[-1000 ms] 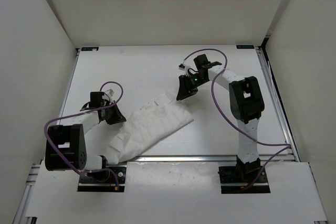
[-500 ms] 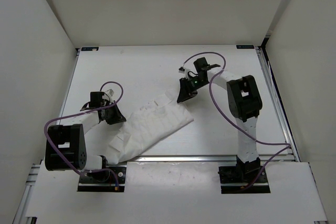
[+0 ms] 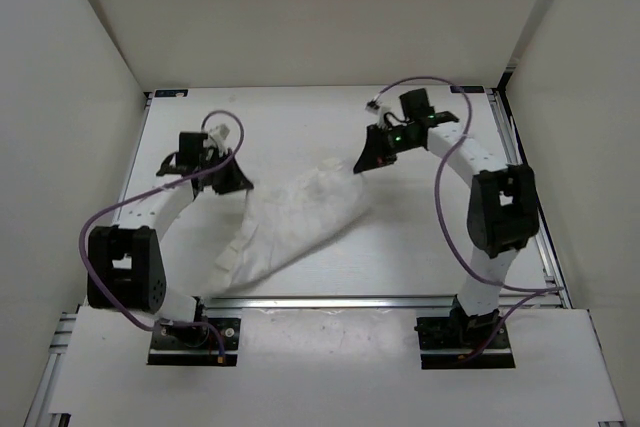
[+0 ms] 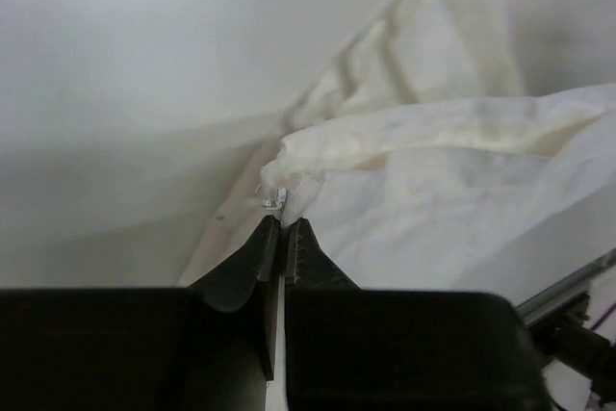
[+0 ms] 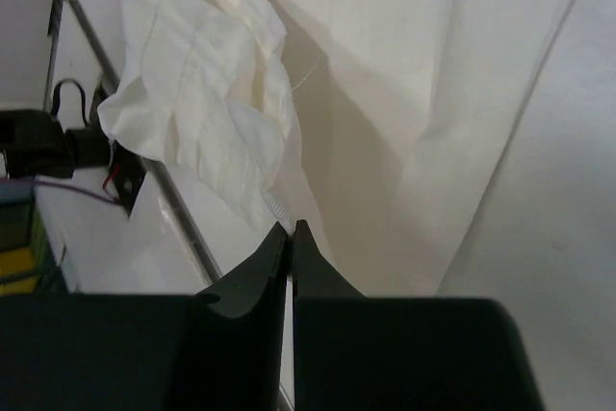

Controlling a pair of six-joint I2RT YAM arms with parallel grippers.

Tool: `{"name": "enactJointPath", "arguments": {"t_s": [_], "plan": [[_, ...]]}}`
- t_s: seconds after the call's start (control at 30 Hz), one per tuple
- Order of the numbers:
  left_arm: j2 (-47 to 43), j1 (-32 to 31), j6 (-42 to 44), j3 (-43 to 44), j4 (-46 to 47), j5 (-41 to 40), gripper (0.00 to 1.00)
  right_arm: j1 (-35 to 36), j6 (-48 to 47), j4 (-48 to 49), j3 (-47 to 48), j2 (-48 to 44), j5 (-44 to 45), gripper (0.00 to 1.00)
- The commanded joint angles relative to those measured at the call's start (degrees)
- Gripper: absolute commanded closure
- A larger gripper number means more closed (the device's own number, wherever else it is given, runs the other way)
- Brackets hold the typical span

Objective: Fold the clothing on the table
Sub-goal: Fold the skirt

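The white surface [image 3: 440,237] fills the overhead view. The clothing [image 3: 300,217] sits near its middle, drawn into a slack band that runs from 10 o'clock to 2 o'clock. A long tail trails off toward 7 o'clock and ends just beside the front rail [image 3: 350,300]. The upper part of the garment looks raised off the surface. The tail lies rumpled on it, with its creased panels showing.

The left arm [image 3: 150,217] reaches to the cloth's 10 o'clock end, and the right arm [image 3: 470,162] arcs over to its 2 o'clock end. In the left wrist view, the left fingers [image 4: 252,255] are pressed together on a bunched corner of the fabric, with a small tag or stitch poking out at the tips. In the right wrist view, the right fingers [image 5: 265,262] are also together, nipping a thin edge from which the rest of the garment drapes away toward 11 o'clock.

Both grips look shallow, so the main risk is a corner slipping free if the arms spread or lift too quickly, which would drop the cloth into a heap. The right-hand pinch seems the slimmer of the two. The trailing tail could catch on the front rail or drag unevenly, skewing any fold. The fabric between the grips is bunched rather than flat, so laying it over now would probably trap wrinkles inside the fold.
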Motion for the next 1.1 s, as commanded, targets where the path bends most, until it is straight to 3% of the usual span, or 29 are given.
{"name": "enactJointPath", "arguments": {"t_s": [0.0,0.27,0.37,0.47,0.63,0.73,0.9,1.07], "plan": [[3.3,-3.0,-2.4,16.6,2.5,5.5,1.00,-6.4,2.1,1.3,2.5,-7.2,5.5,1.00],[21.3,-4.7,-7.4,48.4,2.2,12.5,1.00,-10.4,3.7,1.5,5.4,-13.6,16.2,1.00],[21.8,-4.0,-11.7,51.5,5.7,16.6,1.00,-10.0,3.8,0.5,7.5,-14.4,15.3,1.00],[16.9,-2.7,-16.5,43.5,11.4,20.7,1.00,-9.1,3.1,-0.4,6.5,-16.2,14.1,1.00],[3.0,-1.0,-17.8,18.8,16.2,20.9,1.00,-6.7,2.9,-1.3,-0.3,-20.6,12.4,1.00],[-4.6,-1.1,-16.8,8.3,14.2,19.6,1.00,-5.8,3.4,-0.9,-6.7,-23.9,12.0,1.00],[-15.7,-6.6,-16.5,-4.8,11.0,15.9,1.00,-6.2,6.6,-2.1,-19.5,-31.2,10.6,0.99],[-25.7,-5.3,-20.5,-15.2,8.0,11.0,1.00,-6.1,11.5,0.1,-29.1,-33.7,7.1,1.00]]}}
